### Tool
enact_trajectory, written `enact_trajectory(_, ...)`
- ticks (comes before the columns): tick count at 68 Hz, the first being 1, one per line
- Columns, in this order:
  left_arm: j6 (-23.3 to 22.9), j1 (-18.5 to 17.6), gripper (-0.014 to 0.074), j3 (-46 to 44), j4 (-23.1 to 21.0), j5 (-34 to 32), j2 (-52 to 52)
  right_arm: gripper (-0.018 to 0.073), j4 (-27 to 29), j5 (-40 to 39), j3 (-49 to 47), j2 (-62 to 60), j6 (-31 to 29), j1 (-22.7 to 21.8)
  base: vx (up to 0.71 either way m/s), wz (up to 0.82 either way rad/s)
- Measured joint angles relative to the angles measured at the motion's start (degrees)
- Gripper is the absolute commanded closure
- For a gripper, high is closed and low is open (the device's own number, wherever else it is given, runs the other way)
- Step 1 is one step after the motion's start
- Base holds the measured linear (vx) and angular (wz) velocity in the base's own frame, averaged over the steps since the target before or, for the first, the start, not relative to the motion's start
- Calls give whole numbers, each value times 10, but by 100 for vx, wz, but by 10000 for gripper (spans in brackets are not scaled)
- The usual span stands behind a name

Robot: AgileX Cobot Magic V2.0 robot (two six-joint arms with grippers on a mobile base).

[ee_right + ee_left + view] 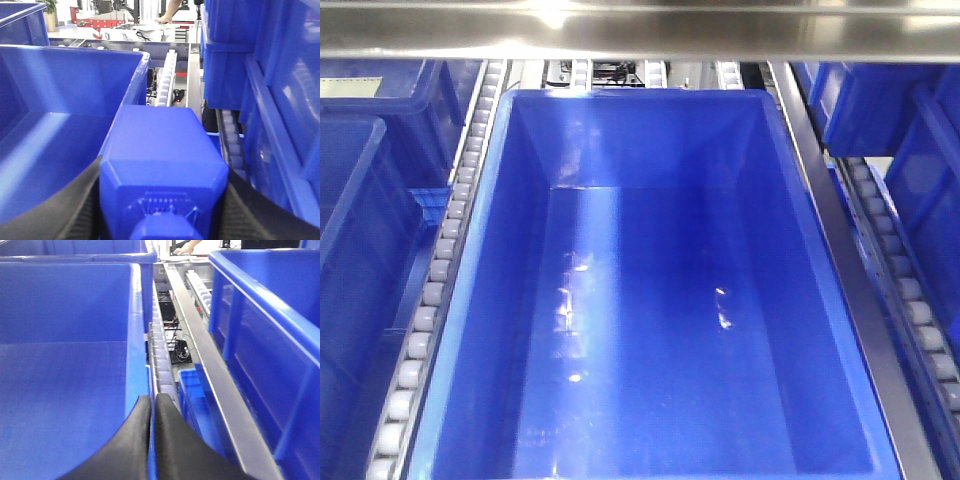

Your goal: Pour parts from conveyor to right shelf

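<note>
A bright-blue block, one of the parts (pixel 159 142), fills the lower middle of the right wrist view. My right gripper (pixel 162 176) is shut on it, one black finger on each side. The block hangs beside the right rim of a large, deep blue bin (pixel 60 90) on the right shelf. That bin (pixel 640 95) shows nothing inside in the front view. My left gripper (pixel 153 402) is shut with its black fingers (pixel 175 440) pressed together, just above the right rim of a blue bin (pixel 65 380). The conveyor is out of view, and neither gripper shows in the front view.
Lanes of pale rollers (pixel 440 270) and a steel rail (pixel 830 230) run along both sides of the middle bin. More blue bins stand at left (pixel 360 220) and right (pixel 880 100). A steel shelf beam (pixel 640 35) crosses overhead. A person's arm (pixel 172 12) shows far behind.
</note>
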Motion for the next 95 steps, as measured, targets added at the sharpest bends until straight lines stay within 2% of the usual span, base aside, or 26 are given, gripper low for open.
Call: enact_trajectory(95, 0, 0, 603, 0, 0, -2, 0, 564, 0, -1, 0, 0, 1, 2, 2, 1)
